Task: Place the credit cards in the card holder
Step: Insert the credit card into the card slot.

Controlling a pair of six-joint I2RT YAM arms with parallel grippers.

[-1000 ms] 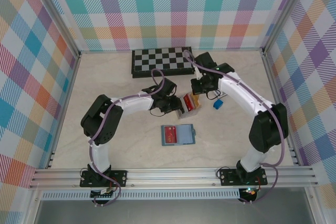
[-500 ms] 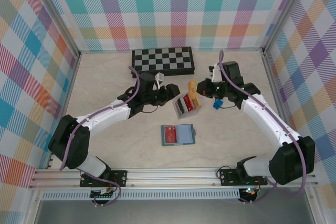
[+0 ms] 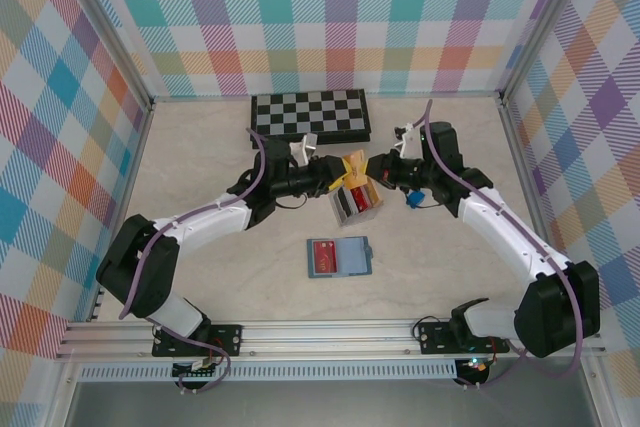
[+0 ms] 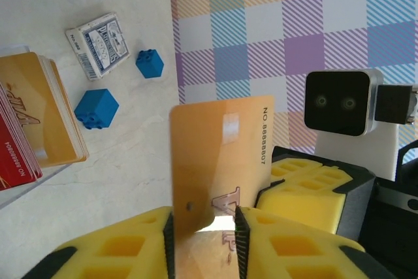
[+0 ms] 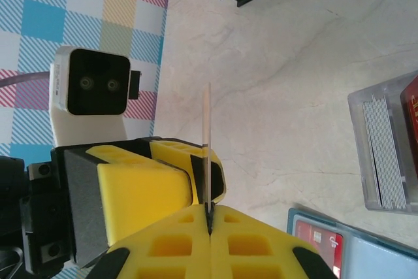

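Note:
An orange credit card (image 3: 352,165) hangs above the table between both grippers. My right gripper (image 5: 209,217) is shut on its edge, with the card (image 5: 208,135) standing edge-on. My left gripper (image 4: 204,227) is still part open, closing on the same card (image 4: 219,148). The right gripper's yellow fingers (image 4: 307,184) sit at the card's right side. The teal card holder (image 3: 355,255) lies open near the front, a red card (image 3: 322,257) on its left half. More red and orange cards (image 4: 39,115) stand in a clear box (image 3: 355,202).
A chessboard (image 3: 310,115) lies at the back. Two blue blocks (image 4: 96,108) (image 4: 149,63) and a dark patterned card deck (image 4: 100,44) sit right of the box. Plaid walls enclose the table.
The right gripper lifted the orange card from the box. The left arm stretched out, swung in from the left and brought its part-open jaws up to the card.

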